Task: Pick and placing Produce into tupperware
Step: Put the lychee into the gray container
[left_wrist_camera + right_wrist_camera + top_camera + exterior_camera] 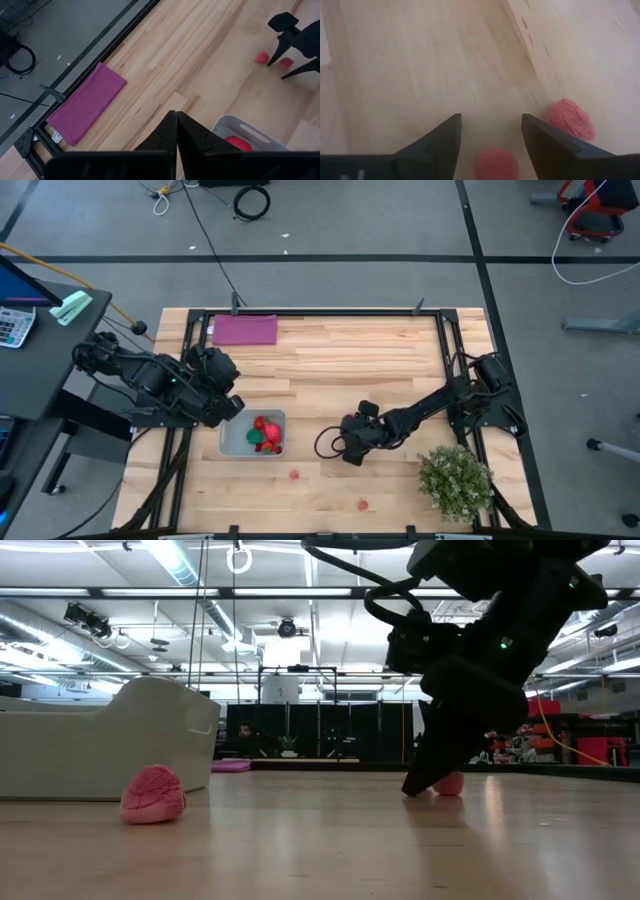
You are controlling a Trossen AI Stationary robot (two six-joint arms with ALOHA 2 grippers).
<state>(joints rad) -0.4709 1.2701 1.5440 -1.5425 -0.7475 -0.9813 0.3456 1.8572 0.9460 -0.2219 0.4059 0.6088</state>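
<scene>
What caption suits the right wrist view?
Open right tool straddling one pink produce piece, another lying just beside it.

The bench (pixel 330 360) was a pale wood-plank top inside a black frame. A purple mat (pixel 244 330) lay flat at about eleven o'clock, near the far edge. The tub (pixel 232 442) sat at about eight o'clock, with red and green produce (pixel 266 434) inside. A bushy plant (pixel 455 480) stood at four o'clock, near the corner. Two small red pieces lay loose toward six o'clock: one (pixel 294 474) just beyond the tub's near corner, another (pixel 362 505) closer to the near edge. A further pink piece (pixel 496 164) lay on the wood near the middle, with another (pixel 570 118) just beside it.
</scene>
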